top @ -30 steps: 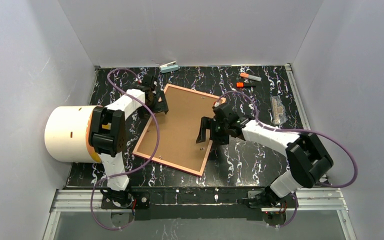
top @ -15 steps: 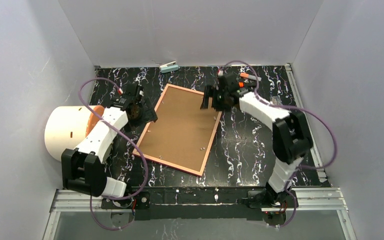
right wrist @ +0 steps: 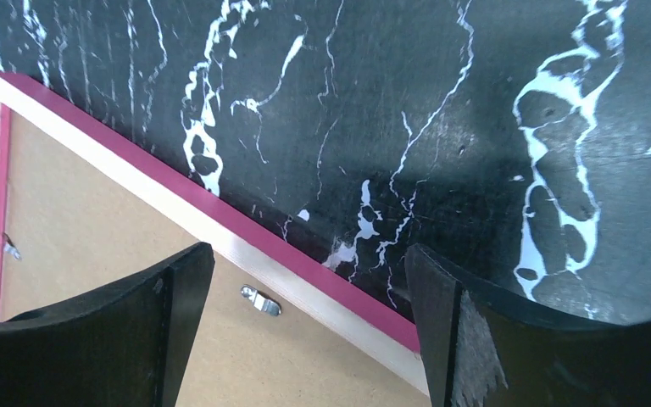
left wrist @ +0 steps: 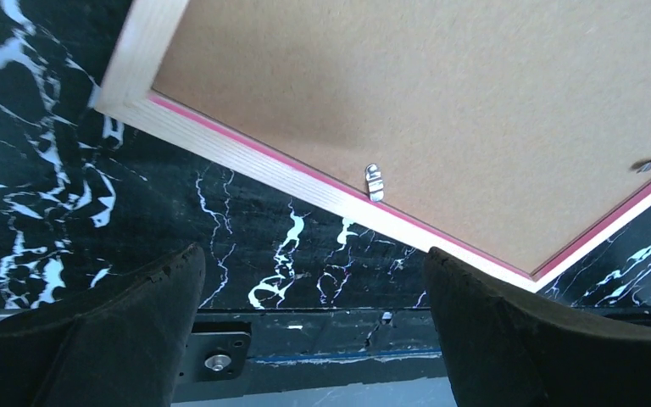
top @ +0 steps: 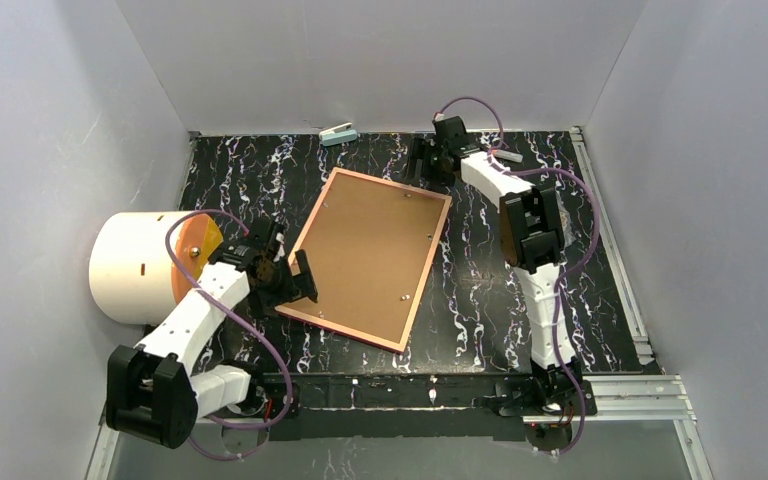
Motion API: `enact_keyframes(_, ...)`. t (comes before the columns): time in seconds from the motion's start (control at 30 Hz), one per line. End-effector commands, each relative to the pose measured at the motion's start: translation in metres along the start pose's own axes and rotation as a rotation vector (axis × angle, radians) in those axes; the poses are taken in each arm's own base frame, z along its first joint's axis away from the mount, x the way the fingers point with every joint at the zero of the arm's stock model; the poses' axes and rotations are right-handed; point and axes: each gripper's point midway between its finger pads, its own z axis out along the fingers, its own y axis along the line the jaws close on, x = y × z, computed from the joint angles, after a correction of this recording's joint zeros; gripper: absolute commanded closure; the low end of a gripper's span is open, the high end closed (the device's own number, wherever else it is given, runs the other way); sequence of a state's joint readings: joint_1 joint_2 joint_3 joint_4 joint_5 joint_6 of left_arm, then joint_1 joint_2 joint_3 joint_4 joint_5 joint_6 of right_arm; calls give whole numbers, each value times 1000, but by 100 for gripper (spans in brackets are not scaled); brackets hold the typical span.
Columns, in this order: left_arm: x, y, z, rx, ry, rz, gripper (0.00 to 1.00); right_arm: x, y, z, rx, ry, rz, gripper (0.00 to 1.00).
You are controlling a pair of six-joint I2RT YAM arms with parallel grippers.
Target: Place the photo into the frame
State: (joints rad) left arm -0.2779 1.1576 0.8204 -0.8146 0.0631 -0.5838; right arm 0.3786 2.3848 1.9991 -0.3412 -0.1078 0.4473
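The frame [top: 305, 238] lies face down in the middle of the table, pale wood rim up with a pink edge. The brown backing board [top: 370, 250] fills it, with small metal tabs. The photo is hidden. My left gripper [top: 295, 285] is open and empty beside the frame's near left corner. In the left wrist view its gripper [left wrist: 312, 254] hovers over bare table just off the frame [left wrist: 305, 182]. My right gripper [top: 423, 160] is open and empty at the frame's far right corner. In the right wrist view the gripper [right wrist: 305, 254] straddles the frame's rim [right wrist: 136, 170].
A white cylinder with an orange end [top: 135, 265] lies at the left. A small pale stapler-like object [top: 339, 133] sits at the back edge. Markers [top: 508, 155] lie at the back right, partly behind the right arm. The table's front rail [left wrist: 305, 356] shows below the left fingers.
The left gripper has moved from the frame's far left edge down to its near left corner. The right gripper has moved from the frame's right side up to its far right corner.
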Motion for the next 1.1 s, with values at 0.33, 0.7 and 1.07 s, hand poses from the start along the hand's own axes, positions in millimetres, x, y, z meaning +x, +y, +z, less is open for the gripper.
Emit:
enact_keyframes(0.33,24,-4,50,26,144,-65,2,29,7,-7,-98,114,-51,8)
enact_keyframes(0.7,-45,-36,52,65,-12,33,9,60,-9,-60,-72,180,67,13)
enact_keyframes(1.07,-94,-65,67,75,-36,84,23,107,-29,-130,34,176,288,23)
